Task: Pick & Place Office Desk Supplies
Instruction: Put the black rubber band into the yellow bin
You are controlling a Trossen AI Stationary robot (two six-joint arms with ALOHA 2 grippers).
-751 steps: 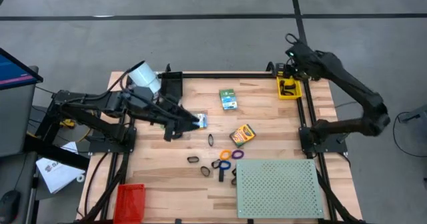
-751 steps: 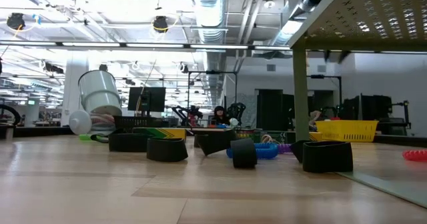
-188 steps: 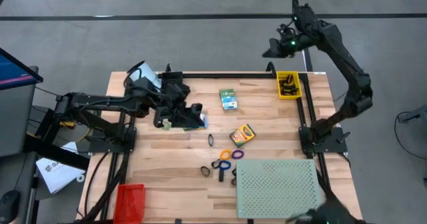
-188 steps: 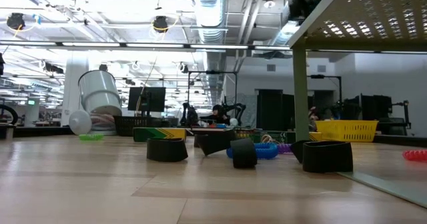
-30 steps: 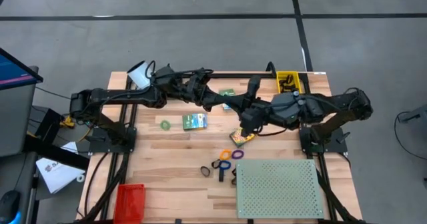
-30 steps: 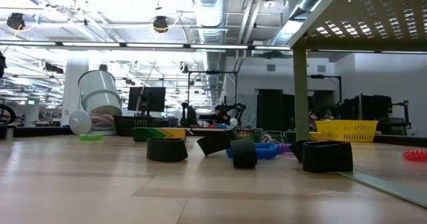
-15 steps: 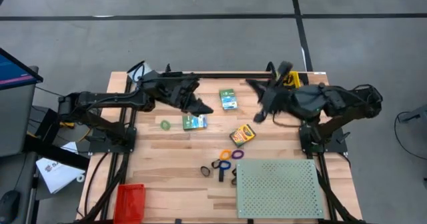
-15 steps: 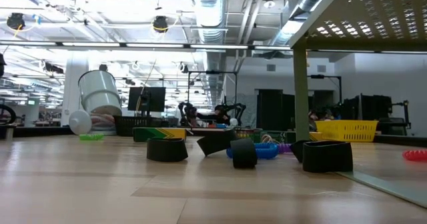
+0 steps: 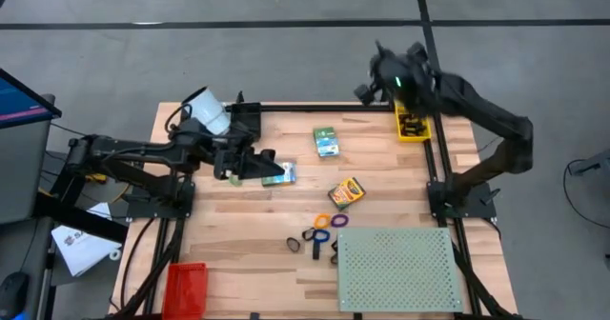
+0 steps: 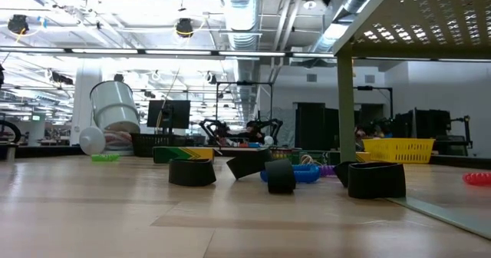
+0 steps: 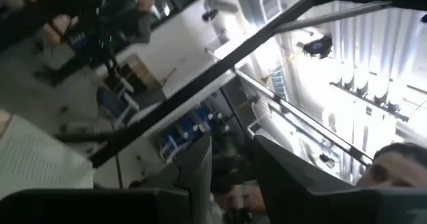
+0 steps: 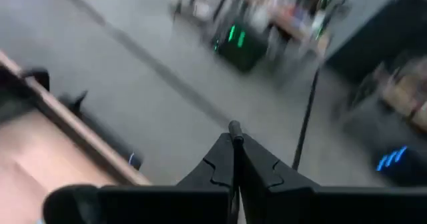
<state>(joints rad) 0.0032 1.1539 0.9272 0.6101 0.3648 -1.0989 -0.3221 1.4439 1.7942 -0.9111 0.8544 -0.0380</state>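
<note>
My left gripper (image 9: 274, 170) hovers open over a green box (image 9: 283, 176) lying flat left of the table's middle; nothing is between its fingers (image 11: 230, 167). My right gripper (image 9: 366, 90) is shut, high beyond the table's far edge, left of the yellow bin (image 9: 412, 126). Its fingers (image 12: 235, 154) point out over the floor with a thin black band held between them. A second green box (image 9: 327, 141) and a crayon box (image 9: 346, 193) lie flat mid-table. Orange (image 9: 322, 222), purple (image 9: 339, 220) and blue (image 9: 318, 235) rings and black clips (image 9: 294, 245) lie nearer the front.
The pale green perforated board (image 9: 398, 268) covers the near right corner. A white cylinder (image 9: 205, 109) stands at the far left, a red bin (image 9: 185, 287) at the near left. The yellow bin holds black clips. In the low view black clips (image 10: 192, 171) stand in front.
Both grippers have drawn apart from the table's middle. My left gripper has pulled back toward the left edge and now stands over the left green box. My right gripper has swung toward the far side, rolling as it went, and is now past the far edge.
</note>
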